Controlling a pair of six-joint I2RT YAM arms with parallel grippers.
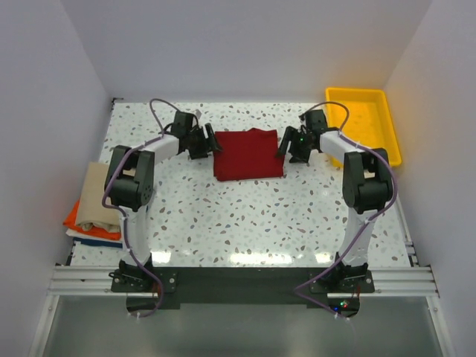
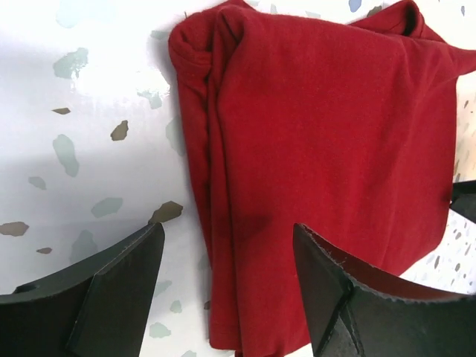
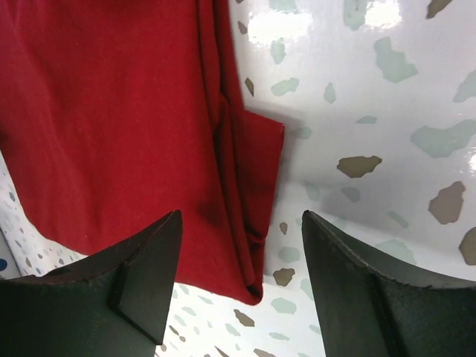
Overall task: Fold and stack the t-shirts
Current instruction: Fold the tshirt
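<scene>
Stack of folded tan, orange and blue cloth t-shirts [image 1: 95, 207] lies at the bench's [image 1: 245, 223] left edge. Nearer the far edge, the left gripper [image 1: 206, 141], jaws apart, straddles the layered left edge of the soft dark red t-shirt [image 1: 249, 155]. The right gripper [image 1: 291, 145], likewise spread, brackets its right side, presumably for another fold.

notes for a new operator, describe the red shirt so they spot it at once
On the speckled table, look at the centre of the far half, between the left pincer and right pincer. The dark red t-shirt lies there alone, folded into a flat rectangle; the tan, orange and blue shirts are stacked at the left edge.
</scene>
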